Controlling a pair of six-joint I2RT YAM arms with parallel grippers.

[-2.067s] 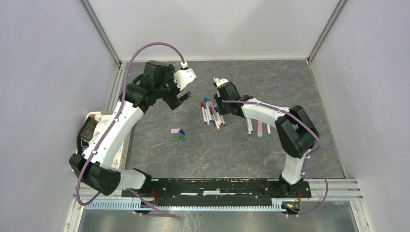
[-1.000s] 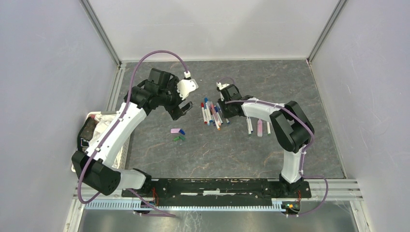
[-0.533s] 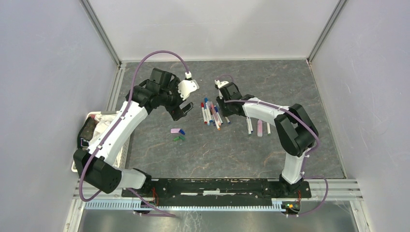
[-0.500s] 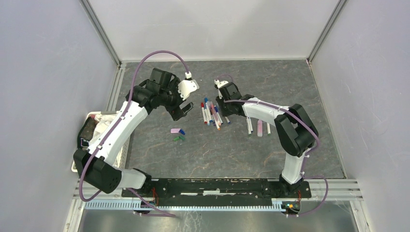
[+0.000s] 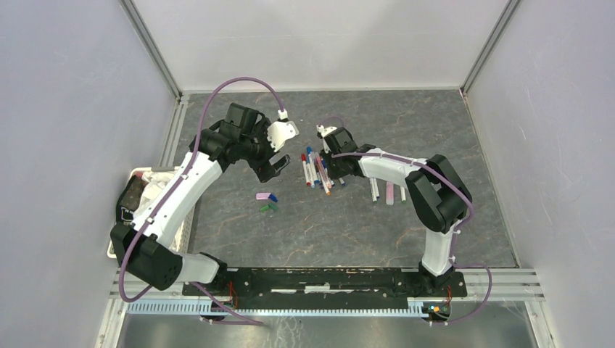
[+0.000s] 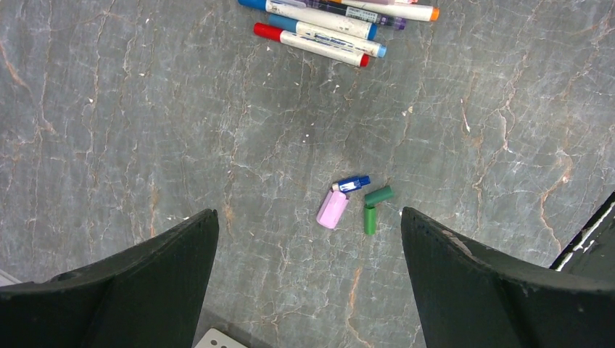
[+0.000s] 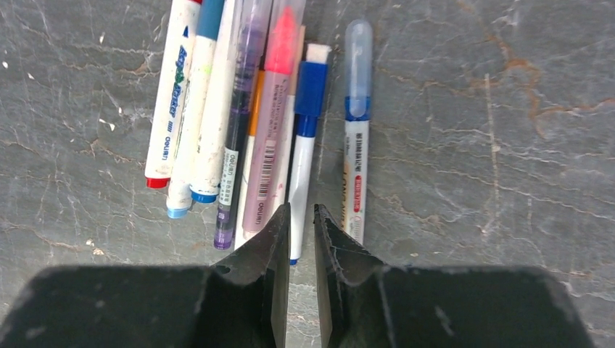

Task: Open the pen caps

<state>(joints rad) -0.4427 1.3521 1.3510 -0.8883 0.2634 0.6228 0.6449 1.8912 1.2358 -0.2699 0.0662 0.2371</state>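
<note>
Overhead view of a grey marbled desk (image 5: 348,232) with two robot arms reaching over it. At least eight pens (image 7: 239,109) lie side by side in a bundle at mid-desk. Their long axes run far to near, with the near ends tilted slightly right.

In the right wrist view they run lengthwise toward the camera. From the left:
- a white barrel with a red end, printed "deli"
- two white barrels with blue ends
- a clear purple pen
- an orange pen, mostly hidden beneath its neighbours
- a pink pen with a barcode
- a white barrel with a dark blue cap
- slightly apart, a pen with a clear blue cap and red print too small to read

Four more pens (image 5: 389,191) lie parallel to each other, right of the bundle.

The right hand (image 7: 301,210) sits at the bundle's near end. Its fingers are almost pressed together with a thin slit between them, and nothing is visibly pinched.

The left hand (image 6: 308,214) is spread wide over four loose pen caps (image 6: 333,209): one thick pink, one small blue and two green. They are clustered left of the bundle.
</note>
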